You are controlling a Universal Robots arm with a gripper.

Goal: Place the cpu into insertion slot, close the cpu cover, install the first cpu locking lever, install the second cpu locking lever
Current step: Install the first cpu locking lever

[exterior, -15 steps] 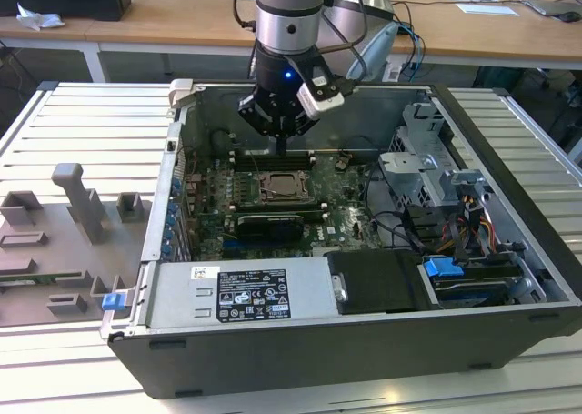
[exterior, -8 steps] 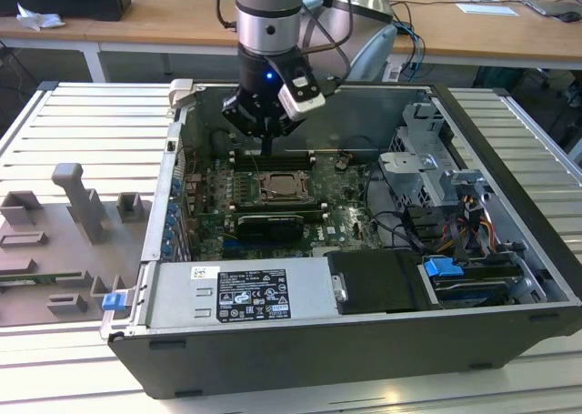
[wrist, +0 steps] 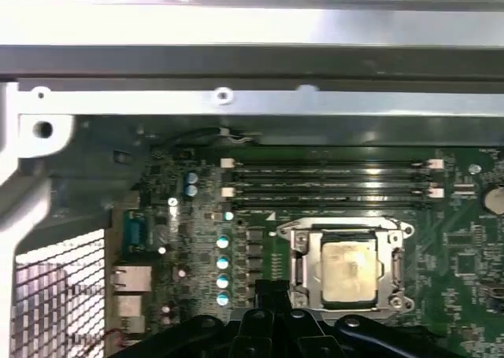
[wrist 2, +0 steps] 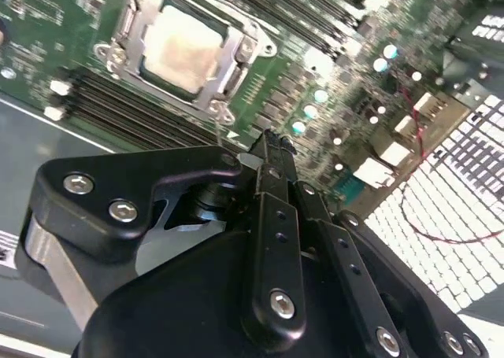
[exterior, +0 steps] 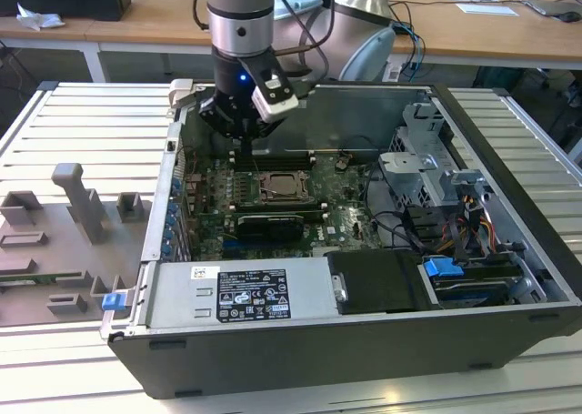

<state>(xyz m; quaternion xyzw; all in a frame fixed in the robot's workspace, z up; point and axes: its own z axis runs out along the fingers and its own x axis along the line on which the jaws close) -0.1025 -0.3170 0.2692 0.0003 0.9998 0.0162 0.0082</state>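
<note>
As the cpu (wrist 2: 183, 49) lies in the insertion slot (exterior: 265, 185) under the cpu cover (wrist 2: 233, 63), the closed, empty pincer (wrist 2: 268, 149) hovers beside a thin wire lever (wrist 2: 216, 123), likely springy, best pushed at its tip.

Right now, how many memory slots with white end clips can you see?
4 white-clipped slots: two between the socket and the case wall, two on the socket's other side. Dark-clipped slots may sit beside them.

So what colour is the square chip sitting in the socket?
The chip is pale beige-gold, clearest in the second wrist view.
</note>
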